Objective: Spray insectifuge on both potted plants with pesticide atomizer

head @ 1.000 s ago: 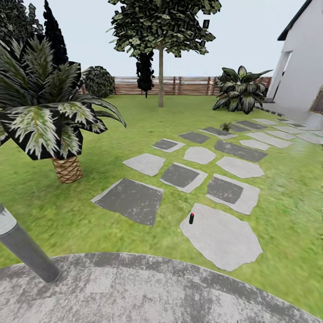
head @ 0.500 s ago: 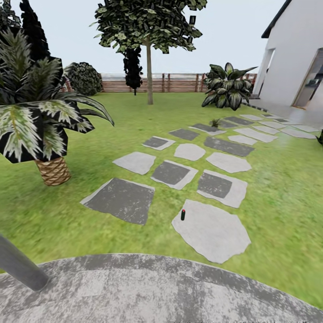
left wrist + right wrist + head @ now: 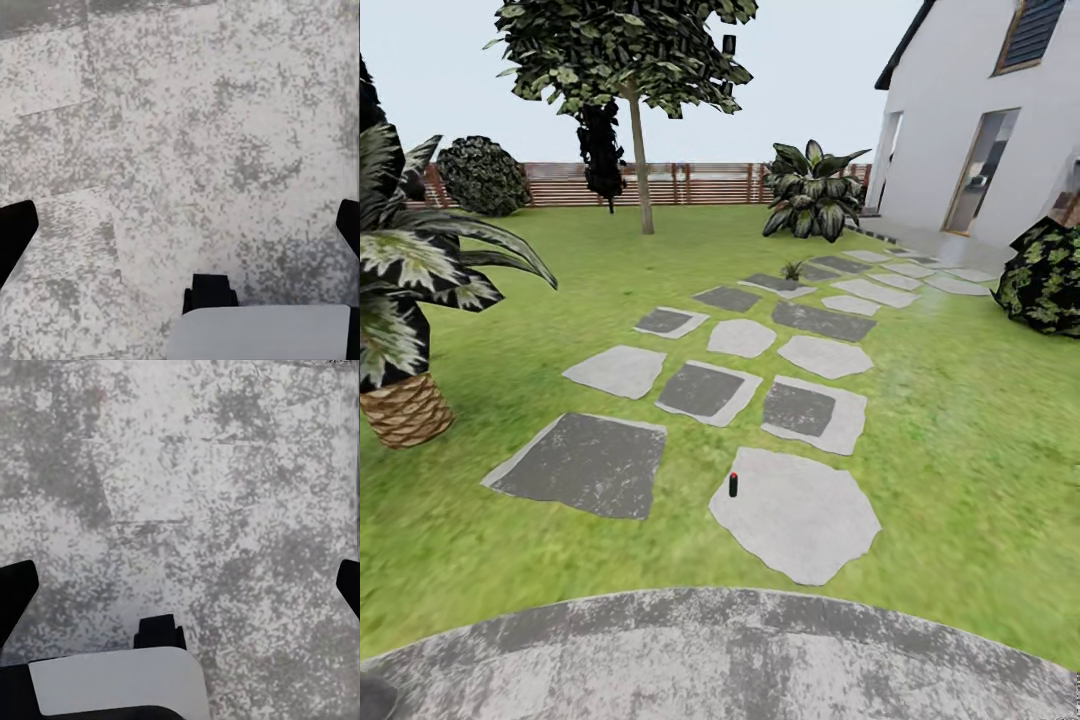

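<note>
The pesticide atomizer [image 3: 733, 485], a small dark bottle with a red dot on top, stands upright at the left edge of the nearest pale stepping slab [image 3: 800, 515] in the garden. Far along the slab path sits one potted plant [image 3: 792, 270], a small rosette of pointed green leaves. In the left wrist view my left gripper [image 3: 180, 232] is open, its black fingertips [image 3: 15, 236] wide apart over speckled grey paving. My right gripper [image 3: 180, 592] is likewise open above the same paving, holding nothing.
The round grey patio [image 3: 720, 650] lies just below me, with lawn between it and the slabs. A palm [image 3: 405, 300] stands at the left, a dark bush [image 3: 1050, 275] at the right. A tree [image 3: 635, 110], brown fence [image 3: 700, 185] and white house [image 3: 980, 130] lie behind.
The head view has turned to the right, so the whole scene has slid left. The grey pole at the lower left has left the picture and more of the house shows.
</note>
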{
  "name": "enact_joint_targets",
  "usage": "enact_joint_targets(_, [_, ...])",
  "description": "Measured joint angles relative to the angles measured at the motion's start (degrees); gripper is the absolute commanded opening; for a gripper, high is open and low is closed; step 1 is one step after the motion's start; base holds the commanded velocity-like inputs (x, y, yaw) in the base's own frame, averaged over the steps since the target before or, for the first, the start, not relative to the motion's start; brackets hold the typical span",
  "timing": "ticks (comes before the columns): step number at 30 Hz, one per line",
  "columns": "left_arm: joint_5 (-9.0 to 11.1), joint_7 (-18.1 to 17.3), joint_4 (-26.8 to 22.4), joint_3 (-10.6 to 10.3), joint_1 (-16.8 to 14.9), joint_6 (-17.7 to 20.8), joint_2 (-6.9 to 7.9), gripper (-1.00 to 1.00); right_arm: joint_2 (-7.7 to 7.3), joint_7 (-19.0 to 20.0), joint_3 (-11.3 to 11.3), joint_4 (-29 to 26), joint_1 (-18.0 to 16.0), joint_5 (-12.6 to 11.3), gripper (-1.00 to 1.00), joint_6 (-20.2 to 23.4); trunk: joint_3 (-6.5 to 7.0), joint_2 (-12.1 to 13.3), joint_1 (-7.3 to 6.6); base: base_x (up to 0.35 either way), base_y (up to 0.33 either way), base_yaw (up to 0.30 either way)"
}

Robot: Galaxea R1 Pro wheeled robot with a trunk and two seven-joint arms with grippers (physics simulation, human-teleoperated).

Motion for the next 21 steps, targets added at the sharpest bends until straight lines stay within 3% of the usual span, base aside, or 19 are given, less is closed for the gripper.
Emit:
enact_joint_targets(9, [0.0, 0.0, 0.0, 0.0, 0.0, 0.0, 0.04, 1.00, -0.02, 0.1, 0.0, 0.1, 0.0, 0.0, 1.00, 0.1, -0.07, 0.0, 0.00, 0.331, 0.109, -0.263])
enact_joint_targets(21, [0.0, 0.0, 0.0, 0.0, 0.1, -0.1, 0.04, 1.00, 0.06, 0.1, 0.3, 0.1, 0.0, 0.1, 1.00, 0.1, -0.20, 0.0, 0.00, 0.328, 0.139, -0.030])
